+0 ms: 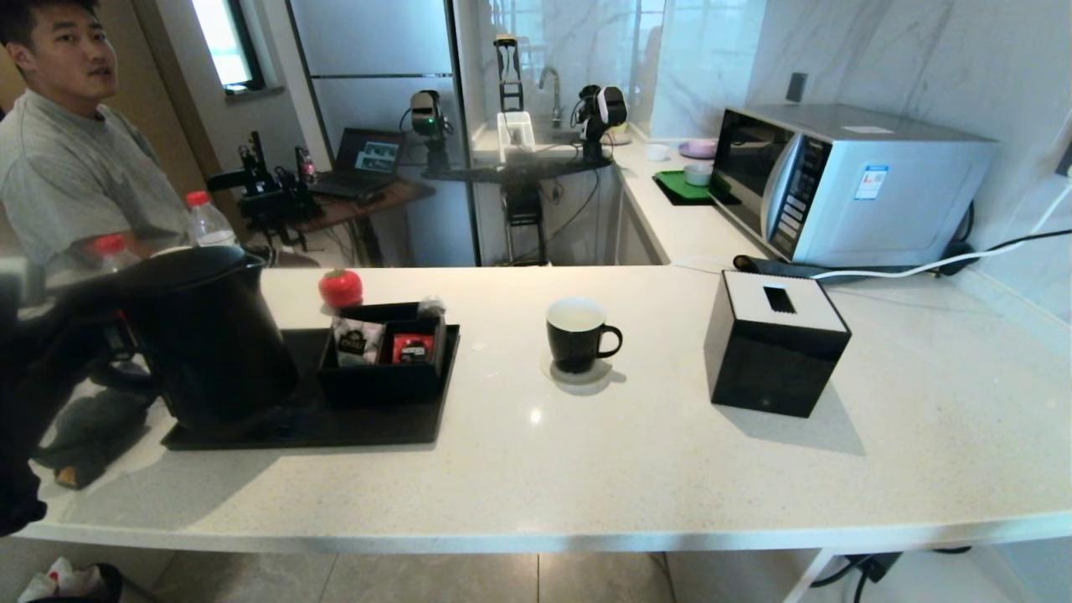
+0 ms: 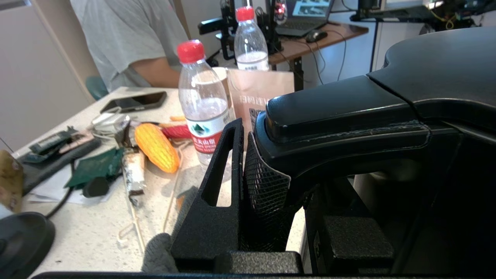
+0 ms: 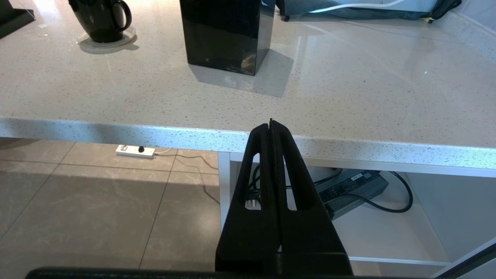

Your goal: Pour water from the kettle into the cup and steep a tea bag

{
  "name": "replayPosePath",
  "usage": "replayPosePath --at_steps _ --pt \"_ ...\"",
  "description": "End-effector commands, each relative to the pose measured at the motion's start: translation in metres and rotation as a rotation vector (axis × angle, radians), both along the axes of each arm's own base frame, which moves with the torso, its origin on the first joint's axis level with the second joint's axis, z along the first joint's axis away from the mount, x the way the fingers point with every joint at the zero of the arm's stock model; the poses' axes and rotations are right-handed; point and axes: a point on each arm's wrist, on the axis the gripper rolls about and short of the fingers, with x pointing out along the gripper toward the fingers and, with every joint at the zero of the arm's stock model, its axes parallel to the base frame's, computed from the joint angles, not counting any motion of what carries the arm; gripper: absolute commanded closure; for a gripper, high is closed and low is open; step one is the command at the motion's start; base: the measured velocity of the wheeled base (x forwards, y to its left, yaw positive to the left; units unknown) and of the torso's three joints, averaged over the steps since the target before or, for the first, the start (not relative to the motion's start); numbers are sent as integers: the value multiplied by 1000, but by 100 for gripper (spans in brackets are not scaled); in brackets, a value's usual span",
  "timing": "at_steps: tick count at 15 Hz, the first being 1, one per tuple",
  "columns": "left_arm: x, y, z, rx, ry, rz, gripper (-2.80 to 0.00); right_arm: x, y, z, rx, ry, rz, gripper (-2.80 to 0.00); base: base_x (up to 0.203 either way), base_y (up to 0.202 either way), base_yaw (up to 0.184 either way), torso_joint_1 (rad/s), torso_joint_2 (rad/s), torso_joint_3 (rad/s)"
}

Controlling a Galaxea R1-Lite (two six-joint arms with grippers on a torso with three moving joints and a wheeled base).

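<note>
The matte black kettle (image 1: 209, 335) is at the left end of a black tray (image 1: 368, 427); I cannot tell whether its base rests on the tray. My left gripper (image 2: 294, 162) is shut on the kettle's loop handle (image 2: 341, 116), with one finger (image 2: 221, 186) and its mesh pad outside the handle. The black cup (image 1: 578, 335), white inside, stands on a round coaster mid-counter, handle to the right; the right wrist view also shows the cup (image 3: 99, 19). My right gripper (image 3: 271, 124) is shut and empty, just below the counter's front edge. The tea bag is in the black organiser.
A black organiser (image 1: 389, 352) with a white sachet and a red sachet sits on the tray, a red ball (image 1: 341, 287) behind it. A black tissue box (image 1: 775, 343) stands right of the cup, a microwave (image 1: 846, 180) beyond. Red-capped bottles (image 2: 201, 104) and a person (image 1: 67, 151) are left.
</note>
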Motion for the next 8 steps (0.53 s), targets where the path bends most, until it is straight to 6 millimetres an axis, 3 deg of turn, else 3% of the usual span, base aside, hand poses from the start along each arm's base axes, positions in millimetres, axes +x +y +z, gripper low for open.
replayPosePath --at_steps 1,8 --pt "-4 -2 11 33 -58 0 0 0 0 0 -1 1 0 0 0 0 0 0 0 0" --pt "-20 -18 19 20 -66 -27 0 0 0 0 -1 1 0 0 0 0 0 0 0 0"
